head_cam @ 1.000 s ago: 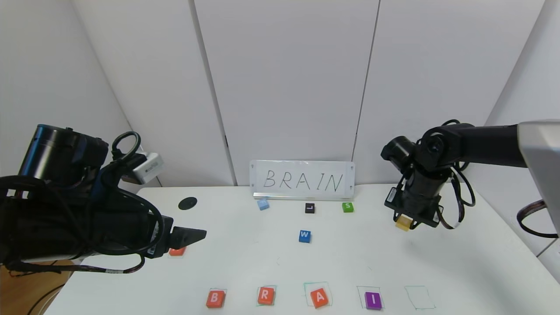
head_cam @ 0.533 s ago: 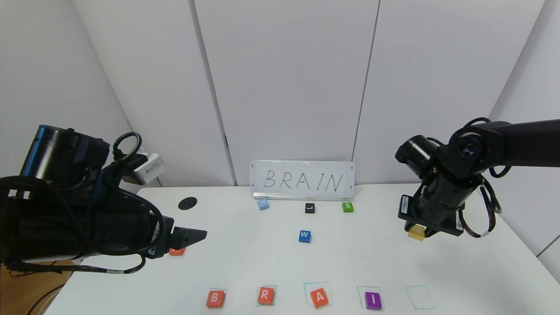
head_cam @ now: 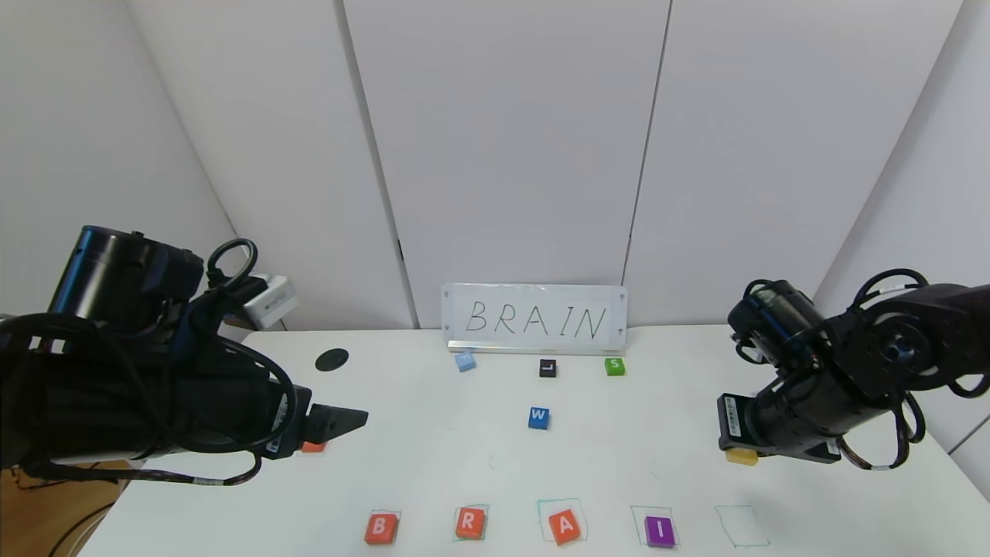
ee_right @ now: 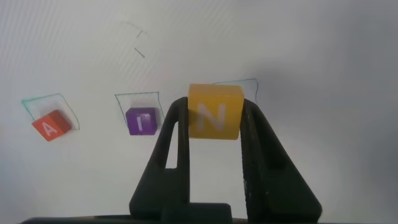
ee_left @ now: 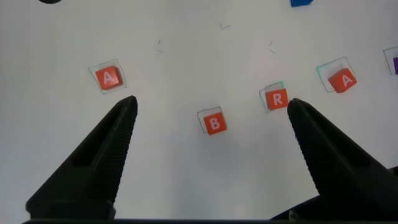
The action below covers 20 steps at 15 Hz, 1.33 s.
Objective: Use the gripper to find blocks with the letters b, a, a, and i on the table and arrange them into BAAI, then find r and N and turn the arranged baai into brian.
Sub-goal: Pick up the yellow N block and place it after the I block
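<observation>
Right end effector (ee_right: 214, 127) grips a small yellow square block with a white letter N (ee_right: 215, 112) between its two black fingers, holding it above the large white bench (head_cam: 479, 464) on the robot's right side, clear of the surface. In the head view that block (head_cam: 742, 456) shows just below the wrist, over a spot behind the bare green hand-drawn square (head_cam: 741, 526) at the right end of the front row.

Left end effector (ee_left: 208, 146) hovers over the left part of the bench with its black fingers (ee_left: 99, 162) spread wide and nothing between them. Beneath it lies a flat orange-red block marked A (ee_left: 109, 78), inside its own drawn outline and apart from the row.

Along the front edge of the bench four blocks sit in a row, each in or on a green outline: an orange-red B block (head_cam: 380, 527), an orange-red R block (head_cam: 469, 523), a second orange-red A block (head_cam: 564, 527), turned a little askew, and a purple I block (head_cam: 660, 531).

Farther back stand a blue W block (head_cam: 539, 418), a black L block (head_cam: 547, 367), a green S block (head_cam: 615, 366) and a light blue block (head_cam: 465, 360). Behind them a white card lettered BRAIN (head_cam: 534, 319) leans at the wall. A black round hole (head_cam: 332, 359) marks the bench's far left.
</observation>
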{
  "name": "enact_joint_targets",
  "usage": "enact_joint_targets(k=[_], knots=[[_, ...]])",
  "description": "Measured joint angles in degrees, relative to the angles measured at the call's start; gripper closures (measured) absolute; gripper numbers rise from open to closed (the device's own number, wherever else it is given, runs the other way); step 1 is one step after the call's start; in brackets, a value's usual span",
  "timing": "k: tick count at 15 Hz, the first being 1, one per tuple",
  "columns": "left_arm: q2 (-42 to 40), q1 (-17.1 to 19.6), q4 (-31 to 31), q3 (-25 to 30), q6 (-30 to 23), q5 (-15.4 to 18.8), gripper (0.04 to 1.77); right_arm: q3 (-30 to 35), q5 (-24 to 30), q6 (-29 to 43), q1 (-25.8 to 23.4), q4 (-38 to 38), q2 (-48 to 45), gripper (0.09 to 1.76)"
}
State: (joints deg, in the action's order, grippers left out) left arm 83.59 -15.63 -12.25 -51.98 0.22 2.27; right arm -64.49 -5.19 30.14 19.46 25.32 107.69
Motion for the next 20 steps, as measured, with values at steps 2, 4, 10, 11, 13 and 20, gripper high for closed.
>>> enact_joint_targets(k=[2,4,10,11,13,20], knots=[[0.1,0.0,0.0,0.1,0.0,0.0,0.09,6.5,1.0,-4.3,-0.3,-5.9,-2.0,1.31],[0.2,-0.2,0.0,0.1,0.0,-0.1,0.09,13.2,1.9,-8.2,-0.5,-13.0,-3.3,1.31],[0.6,-0.4,0.0,0.2,0.0,-0.1,0.09,20.8,1.9,-11.2,-0.6,-18.4,-3.4,1.31],[0.7,-0.5,0.0,0.2,0.0,-0.1,0.09,21.5,1.9,-11.6,-0.6,-19.6,-3.1,1.31],[1.0,-0.5,0.1,0.2,0.0,-0.1,0.09,23.5,2.0,-12.2,-0.6,-24.0,-2.2,1.31],[2.0,-0.5,0.1,0.2,0.0,-0.2,0.09,26.6,2.0,-14.1,-1.7,-26.9,1.1,1.31]])
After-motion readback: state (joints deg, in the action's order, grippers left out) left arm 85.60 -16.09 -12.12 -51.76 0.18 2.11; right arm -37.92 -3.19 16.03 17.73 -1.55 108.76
